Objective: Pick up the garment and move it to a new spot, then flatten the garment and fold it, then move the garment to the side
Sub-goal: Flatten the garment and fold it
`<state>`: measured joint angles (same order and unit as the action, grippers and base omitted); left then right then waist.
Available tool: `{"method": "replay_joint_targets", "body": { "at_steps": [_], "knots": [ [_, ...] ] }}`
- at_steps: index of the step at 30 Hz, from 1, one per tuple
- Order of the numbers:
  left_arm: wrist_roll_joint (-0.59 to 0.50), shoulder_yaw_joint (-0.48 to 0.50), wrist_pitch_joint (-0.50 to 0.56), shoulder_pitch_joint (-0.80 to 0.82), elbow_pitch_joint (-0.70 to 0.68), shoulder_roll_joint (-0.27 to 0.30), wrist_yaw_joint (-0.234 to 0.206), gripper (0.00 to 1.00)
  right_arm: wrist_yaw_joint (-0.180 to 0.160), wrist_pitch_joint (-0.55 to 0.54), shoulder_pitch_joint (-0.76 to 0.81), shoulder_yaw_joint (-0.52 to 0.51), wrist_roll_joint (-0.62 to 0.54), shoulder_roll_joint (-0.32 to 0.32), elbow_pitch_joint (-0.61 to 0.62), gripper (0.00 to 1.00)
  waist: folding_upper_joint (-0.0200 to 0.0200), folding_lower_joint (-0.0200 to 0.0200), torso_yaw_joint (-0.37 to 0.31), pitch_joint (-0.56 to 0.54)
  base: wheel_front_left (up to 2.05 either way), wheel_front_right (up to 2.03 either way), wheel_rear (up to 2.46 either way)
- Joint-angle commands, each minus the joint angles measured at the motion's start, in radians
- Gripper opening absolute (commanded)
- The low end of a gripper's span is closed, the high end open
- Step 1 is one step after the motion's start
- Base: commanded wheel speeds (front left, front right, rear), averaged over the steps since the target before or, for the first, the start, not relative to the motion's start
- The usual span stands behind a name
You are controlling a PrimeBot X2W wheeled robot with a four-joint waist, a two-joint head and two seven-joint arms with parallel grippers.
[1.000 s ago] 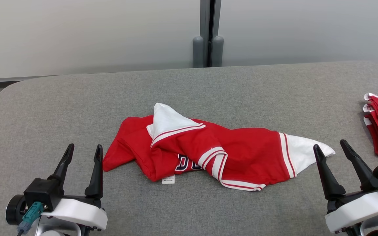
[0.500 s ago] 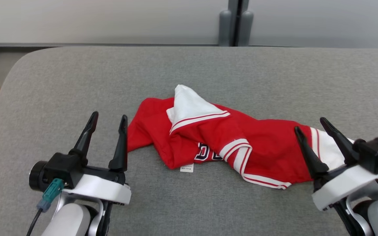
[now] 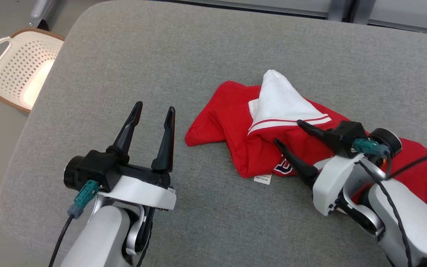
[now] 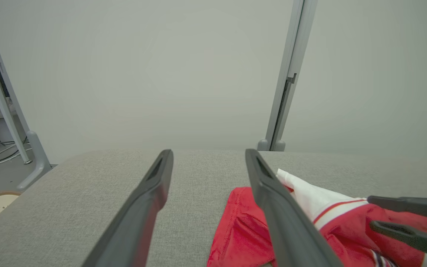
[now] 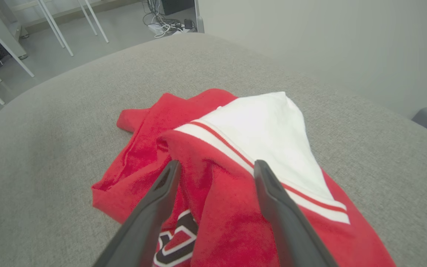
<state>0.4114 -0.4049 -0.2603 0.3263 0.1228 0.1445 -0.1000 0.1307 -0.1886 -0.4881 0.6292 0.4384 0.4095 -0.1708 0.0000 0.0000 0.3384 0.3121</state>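
Here, the crumpled red garment (image 3: 232, 122) is seen heaped on the table (image 3: 198, 55), the right pincer (image 3: 287, 131) spread wide just over its folds, apparently for a first lift; the left pincer (image 3: 155, 107) is held open near its edge.

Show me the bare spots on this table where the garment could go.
Widest: the table left of the garment, around the open left gripper, out to the edge by the basket. Also the far strip behind the garment. Crowded at right, where the open right gripper hangs over it.
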Motion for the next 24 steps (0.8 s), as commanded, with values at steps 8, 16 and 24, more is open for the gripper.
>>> {"method": "replay_joint_targets", "body": {
  "at_steps": [8,16,24],
  "knots": [
    [-0.051,0.041,-0.005,0.033,-0.023,-0.044,0.039,1.00,0.000,-0.011,-0.142,0.127,0.065,0.017,-0.142,0.00,0.0000,0.0000,0.029,0.035,0.00,0.00,0.00],
    [-0.091,0.076,-0.006,0.023,-0.027,-0.055,0.058,1.00,0.000,0.088,-0.138,0.107,0.064,0.030,-0.103,0.00,0.0000,0.0000,-0.037,0.035,0.00,0.00,0.00],
    [-0.124,0.111,-0.006,0.031,-0.017,-0.032,0.072,1.00,0.000,0.169,0.065,-0.080,0.013,0.039,0.053,0.00,0.0000,0.0000,-0.171,0.028,0.00,0.00,0.00]
  ]
}}
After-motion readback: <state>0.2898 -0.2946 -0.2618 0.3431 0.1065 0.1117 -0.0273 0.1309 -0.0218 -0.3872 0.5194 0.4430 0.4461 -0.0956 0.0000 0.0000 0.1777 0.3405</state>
